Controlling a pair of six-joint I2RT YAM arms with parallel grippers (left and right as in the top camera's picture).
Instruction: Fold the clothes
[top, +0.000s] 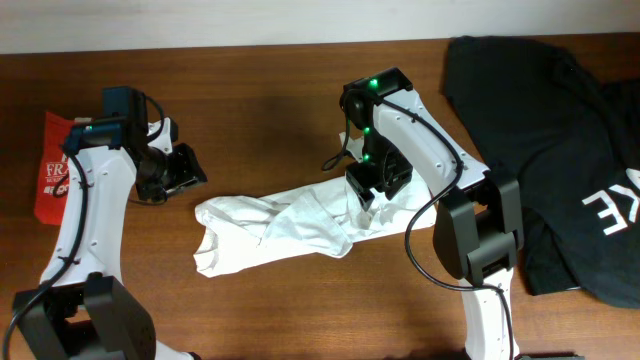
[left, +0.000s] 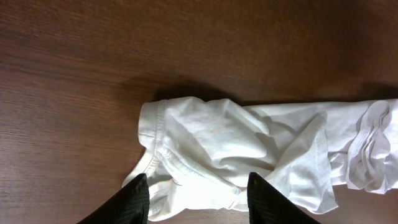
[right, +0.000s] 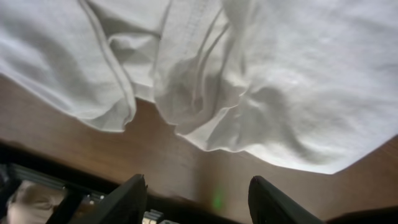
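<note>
The white T-shirt (top: 290, 225) lies bunched in a long wrinkled strip across the middle of the table. It fills the lower part of the left wrist view (left: 249, 149) and the top of the right wrist view (right: 249, 68). No label shows. My left gripper (top: 185, 168) is open and empty, just left of the shirt's left end; its fingers (left: 198, 199) hover over that end. My right gripper (top: 368, 195) is open and empty above the shirt's right part; its fingers (right: 196, 199) frame bare wood beside the cloth's edge.
A red shirt with white letters (top: 52, 165) lies at the far left edge. A large black shirt with white letters (top: 560, 140) covers the right side of the wooden table (top: 250, 90). The right arm's forearm reaches over the white shirt's right end.
</note>
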